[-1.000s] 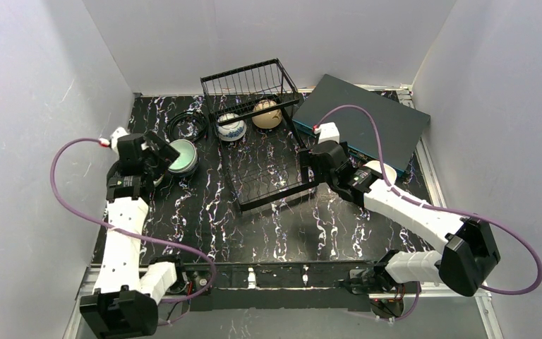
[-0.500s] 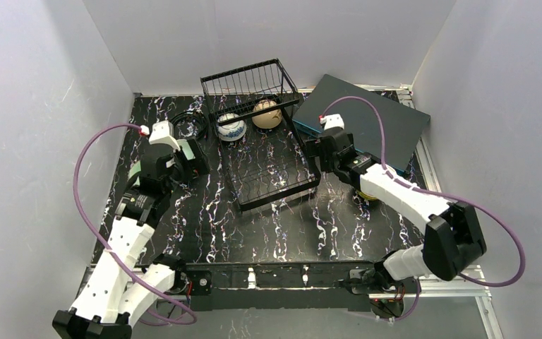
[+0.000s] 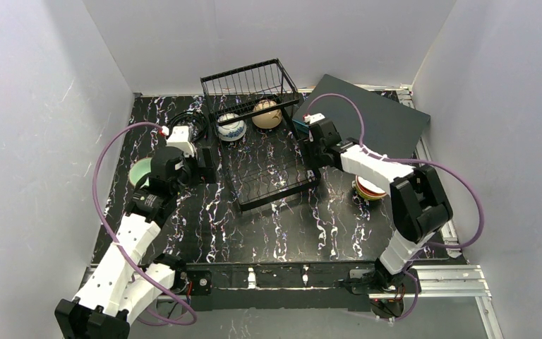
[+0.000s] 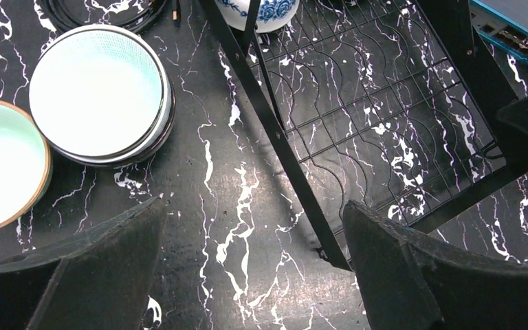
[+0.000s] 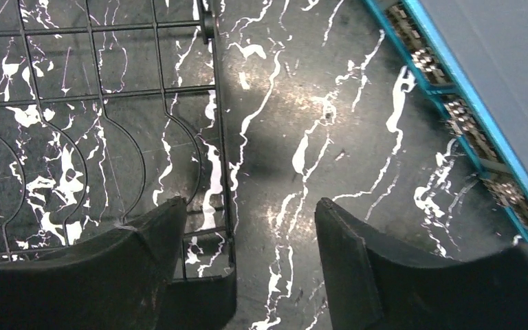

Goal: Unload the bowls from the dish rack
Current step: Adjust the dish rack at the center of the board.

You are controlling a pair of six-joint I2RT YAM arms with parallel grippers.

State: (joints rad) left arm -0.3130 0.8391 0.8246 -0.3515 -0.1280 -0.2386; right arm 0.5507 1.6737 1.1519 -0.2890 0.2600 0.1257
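Note:
The black wire dish rack (image 3: 272, 176) lies mid-table with its raised basket at the back. A blue-and-white bowl (image 3: 231, 128) and a beige bowl (image 3: 267, 114) sit in it below the basket. My left gripper (image 3: 205, 165) is open and empty just left of the rack's left rail (image 4: 275, 130), well above the table (image 4: 254, 268). To its left stand a white bowl stack (image 4: 100, 93) and a pale green bowl (image 4: 0, 172). My right gripper (image 3: 312, 157) is open and empty over the rack's right edge (image 5: 220, 137), as the right wrist view (image 5: 247, 268) shows.
A flat dark grey-teal box (image 3: 374, 116) lies at the back right, its teal edge close to my right gripper (image 5: 454, 103). A stack of orange and yellow bowls (image 3: 369, 189) stands right of the rack. A black cable coil (image 3: 187, 123) lies left of the basket.
My left arm has swung right, from the bowls at the left to the rack's left rail. My right gripper has moved back along the rack's right side, uncovering the bowl stack on the right.

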